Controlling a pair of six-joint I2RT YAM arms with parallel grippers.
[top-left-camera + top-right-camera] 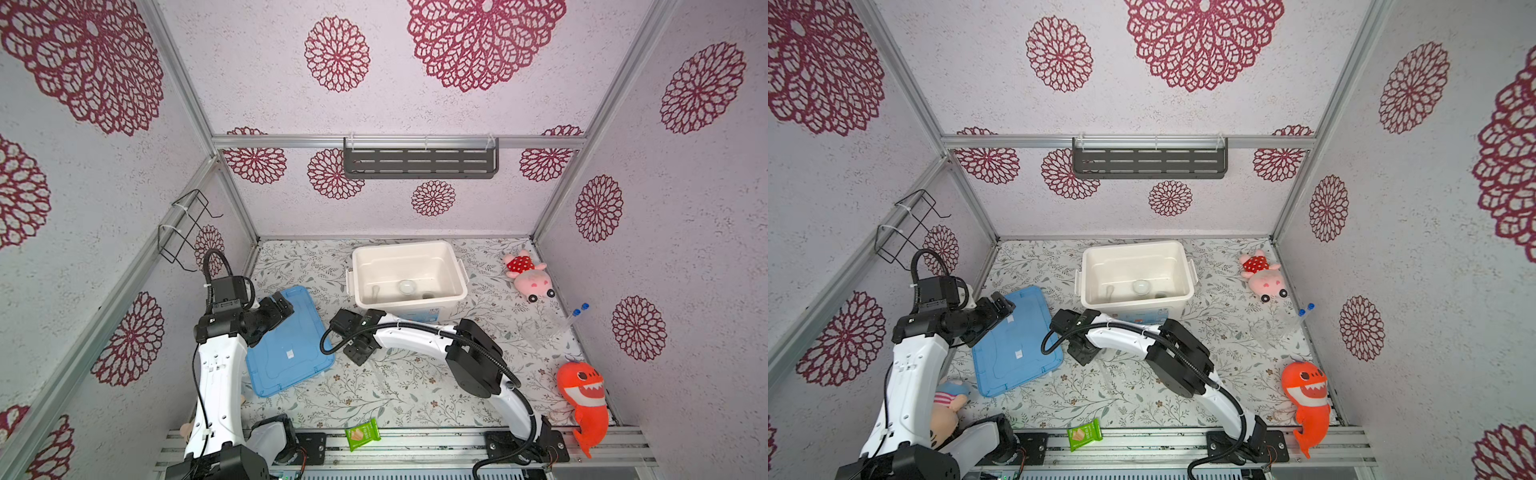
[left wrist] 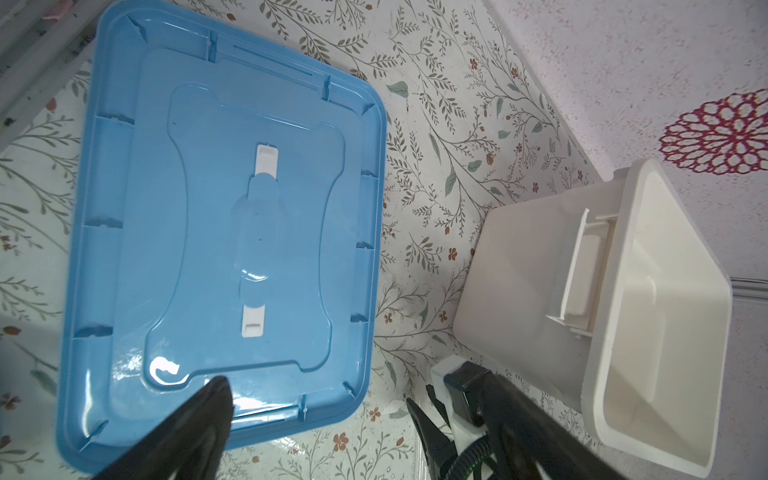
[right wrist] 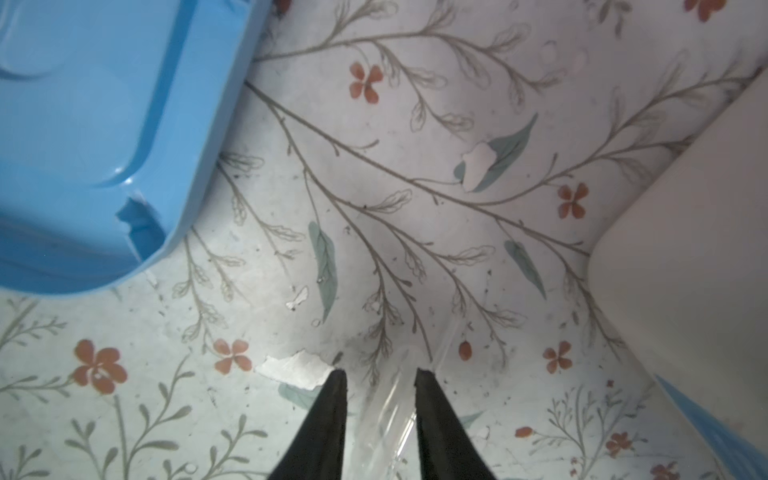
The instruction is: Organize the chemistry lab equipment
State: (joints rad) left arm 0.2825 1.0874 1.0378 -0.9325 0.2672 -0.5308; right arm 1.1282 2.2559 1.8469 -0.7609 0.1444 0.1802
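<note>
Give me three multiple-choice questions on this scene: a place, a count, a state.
1. The white plastic bin is: A) lidded B) open C) overturned
2. The flat blue plastic lid lies: A) inside the bin B) on a chair C) on the floral table, left of the bin
3. How many clear tubes with blue caps? A) two B) one C) four
Answers: B, its inside shows; C, the lid lies flat beside the bin; A, two blue caps show.

Your two top views: high, looking down on the whole tabletop point(image 1: 395, 395). Your left wrist view: close over the blue lid point(image 2: 208, 208). Your right wrist view: closest, sharing that lid's corner.
</note>
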